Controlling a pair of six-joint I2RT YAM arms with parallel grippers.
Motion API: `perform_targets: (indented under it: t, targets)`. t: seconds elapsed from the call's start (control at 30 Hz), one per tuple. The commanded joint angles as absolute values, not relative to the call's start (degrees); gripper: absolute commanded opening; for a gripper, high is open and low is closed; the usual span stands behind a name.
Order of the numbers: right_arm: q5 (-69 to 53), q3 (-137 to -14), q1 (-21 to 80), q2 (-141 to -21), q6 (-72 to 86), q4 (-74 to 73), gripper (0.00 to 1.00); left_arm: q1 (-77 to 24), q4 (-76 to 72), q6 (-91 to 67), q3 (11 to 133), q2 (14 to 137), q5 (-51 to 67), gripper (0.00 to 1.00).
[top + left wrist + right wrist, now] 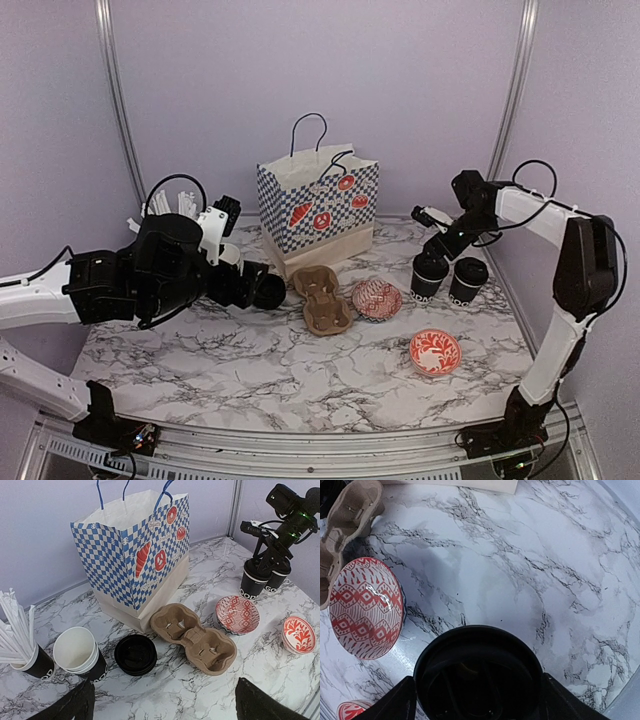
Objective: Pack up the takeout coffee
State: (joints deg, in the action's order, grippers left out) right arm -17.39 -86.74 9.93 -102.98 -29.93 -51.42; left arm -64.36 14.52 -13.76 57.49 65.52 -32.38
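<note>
Faintly, white "GOOD" on black cups (252, 586) — left pincer (165, 695) wide apart, right pincer (477, 695) astride one, grip unclear.

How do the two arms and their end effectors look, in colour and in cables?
Both the left arm and the right arm have white links with black joint housings. Thin black cables loop near each wrist. The left end effector and right end effector have black fingers.

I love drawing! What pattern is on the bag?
The paper bag has blue and white checks with red pastries; left wrist view.
</note>
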Motion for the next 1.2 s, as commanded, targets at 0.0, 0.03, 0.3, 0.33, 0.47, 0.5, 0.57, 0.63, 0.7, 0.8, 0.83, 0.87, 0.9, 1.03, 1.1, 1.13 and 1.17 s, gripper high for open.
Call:
perform_targets:
  t: [0.0, 0.03, 0.3, 0.33, 0.47, 0.5, 0.57, 0.63, 0.7, 0.8, 0.83, 0.87, 0.9, 1.03, 1.1, 1.13, 1.17]
  targets:
    - [-17.4, -89.4, 9.8, -103.4, -28.2, -52.2, 0.87, -63.2, 18.5, -10.5, 63.9, 68.5, -31.8, 0.99]
    - [-18.0, -90.2, 9.9, -103.1, -28.1, -52.8, 0.94, -63.0, 19.3, -9.5, 65.4, 69.5, -31.3, 0.99]
    - [-23.4, -92.5, 9.9, -97.1, -26.4, -54.0, 0.99, -54.6, 22.7, 2.0, 84.9, 82.6, -22.9, 0.83]
    - [-24.5, -91.8, 9.9, -96.2, -26.1, -53.9, 0.99, -52.9, 23.0, 2.5, 87.3, 84.4, -20.0, 0.80]
    - [-26.8, -87.7, 9.9, -91.6, -25.6, -52.3, 0.99, -48.2, 23.3, 4.8, 95.8, 92.4, -12.4, 0.80]
    - [-26.9, -86.6, 10.0, -90.7, -25.5, -51.8, 0.99, -47.3, 23.5, 5.0, 97.9, 94.3, -11.6, 0.80]
    - [-26.2, -84.7, 9.9, -89.1, -24.8, -50.7, 0.99, -45.9, 23.5, 4.9, 101.8, 98.6, -10.5, 0.81]
    - [-26.4, -83.7, 9.9, -88.5, -24.8, -50.8, 0.99, -44.9, 23.5, 5.6, 106.0, 103.1, -10.2, 0.82]
    - [-26.9, -83.1, 10.0, -88.1, -24.9, -51.2, 0.99, -44.4, 23.7, 7.0, 110.3, 107.6, -9.8, 0.82]
    - [-27.5, -81.6, 9.9, -87.1, -24.8, -50.8, 0.99, -43.6, 25.4, 7.9, 118.0, 114.6, -9.0, 0.81]
    - [-27.6, -81.0, 9.9, -86.7, -24.8, -50.4, 0.99, -43.3, 26.6, 7.9, 120.9, 116.8, -8.9, 0.80]
    - [-27.7, -80.5, 10.0, -86.4, -24.8, -50.0, 0.99, -42.9, 27.7, 7.8, 124.4, 119.1, -8.9, 0.77]
    - [-27.8, -79.9, 10.0, -86.1, -24.8, -49.8, 0.99, -42.6, 29.0, 8.0, 126.6, 120.9, -9.0, 0.75]
    - [-28.4, -78.3, 10.0, -85.1, -25.0, -49.1, 0.99, -42.1, 29.8, 10.4, 130.2, 124.7, -8.2, 0.55]
    - [-28.4, -77.8, 9.9, -84.8, -24.9, -48.7, 0.99, -42.0, 29.7, 11.3, 131.1, 125.7, -8.0, 0.45]
    - [-28.5, -77.6, 9.9, -84.8, -24.8, -48.6, 0.99, -41.9, 29.8, 11.7, 131.6, 125.9, -7.4, 0.36]
    - [-28.6, -77.5, 9.9, -84.8, -24.9, -48.6, 0.99, -41.9, 29.7, 12.0, 132.0, 126.5, -6.9, 0.28]
